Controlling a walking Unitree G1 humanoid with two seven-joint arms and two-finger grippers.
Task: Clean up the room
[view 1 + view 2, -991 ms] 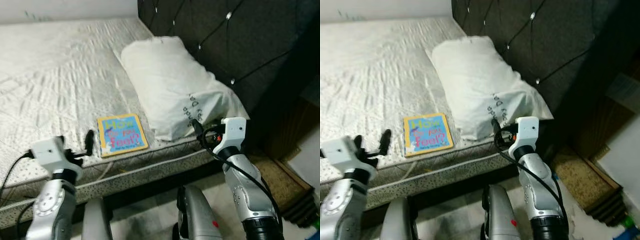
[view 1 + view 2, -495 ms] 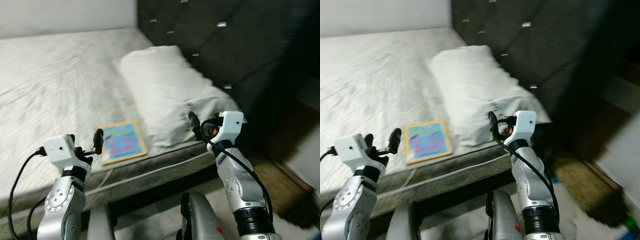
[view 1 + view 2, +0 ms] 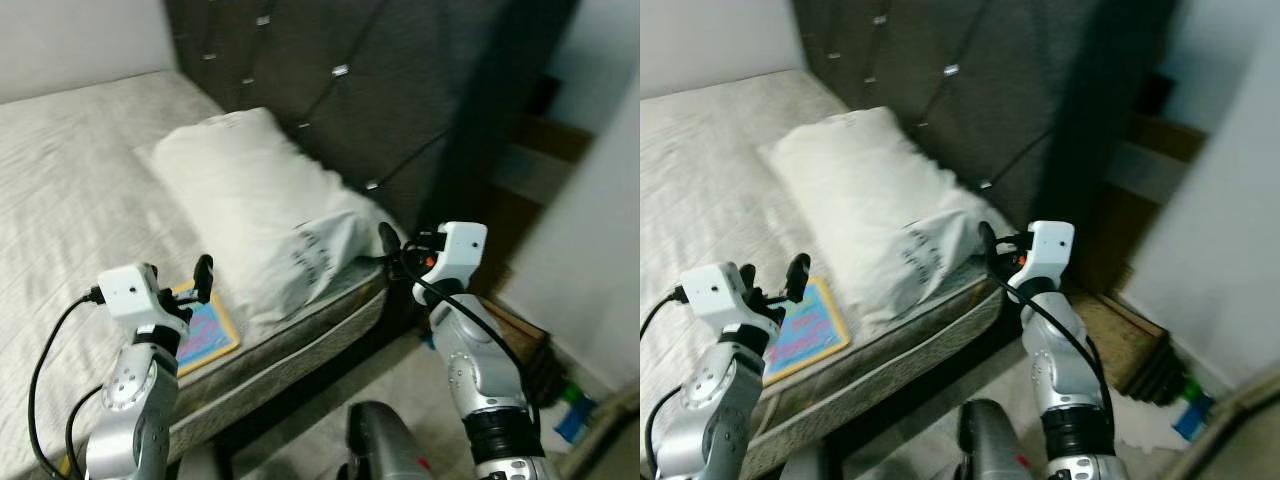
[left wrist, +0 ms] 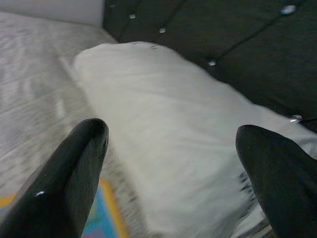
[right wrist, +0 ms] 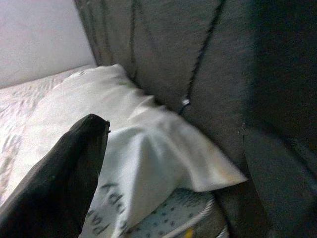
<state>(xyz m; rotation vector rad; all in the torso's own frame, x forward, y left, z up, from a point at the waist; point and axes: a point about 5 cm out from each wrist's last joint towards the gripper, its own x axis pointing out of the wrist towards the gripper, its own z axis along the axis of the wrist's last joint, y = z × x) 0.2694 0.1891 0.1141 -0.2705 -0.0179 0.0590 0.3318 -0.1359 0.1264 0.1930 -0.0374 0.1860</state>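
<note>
Bedroom with dark tufted headboard (image 3: 330, 70) behind a bed (image 3: 70, 190) in the head views; white pillow (image 3: 250, 200) lying against the headboard, colourful book (image 3: 205, 330) flat on the mattress near the bed's front edge, just beside the pillow. Left hand (image 3: 190, 282) raised over the book's edge, empty; right hand (image 3: 395, 245) raised near the pillow's printed corner, empty. Left wrist view: two black fingers (image 4: 74, 168) spread wide apart, pillow (image 4: 163, 148) between them, corner of the book (image 4: 101, 218) below. Right wrist view: fingers (image 5: 59, 173) likewise apart, pillow corner (image 5: 148, 153) and headboard (image 5: 198, 59) beyond.
</note>
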